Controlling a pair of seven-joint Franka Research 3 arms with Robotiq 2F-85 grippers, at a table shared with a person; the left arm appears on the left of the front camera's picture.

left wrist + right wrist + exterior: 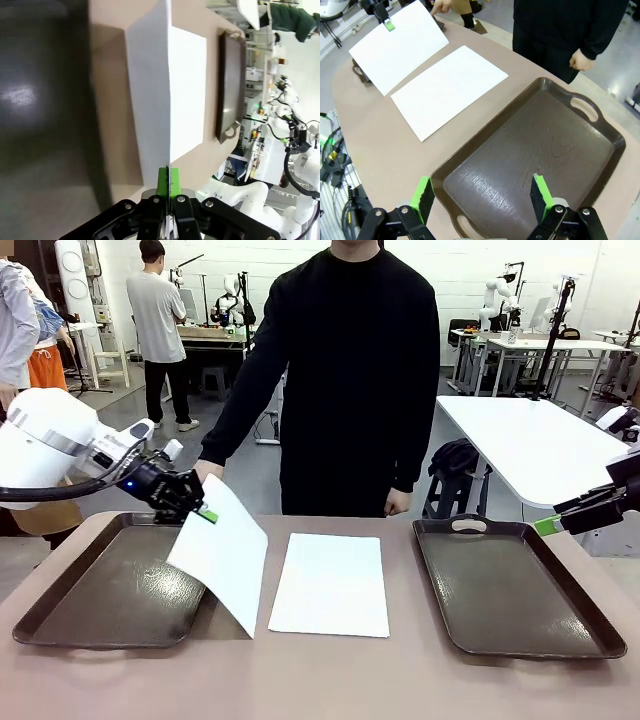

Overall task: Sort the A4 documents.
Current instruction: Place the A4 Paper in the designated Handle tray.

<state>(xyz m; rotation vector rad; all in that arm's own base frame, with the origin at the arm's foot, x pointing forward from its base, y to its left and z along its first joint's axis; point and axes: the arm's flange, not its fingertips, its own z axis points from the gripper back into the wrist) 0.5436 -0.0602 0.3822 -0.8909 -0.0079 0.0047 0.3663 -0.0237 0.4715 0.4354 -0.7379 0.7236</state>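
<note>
A4 sheet [222, 550]: long axis near-far, left edge raised, clamped by jaws of left gripper [200, 508]; right gripper [482, 191] jaws apart.

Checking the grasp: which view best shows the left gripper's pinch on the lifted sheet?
Left wrist view: the left gripper clamps the lifted sheet by its edge, close up. The front view shows it pinching the raised edge side-on; the right wrist view shows it small and far off.

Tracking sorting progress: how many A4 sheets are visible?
2. One sheet hangs from the left gripper by the left tray; another lies flat between the trays, possibly hiding others.
</note>
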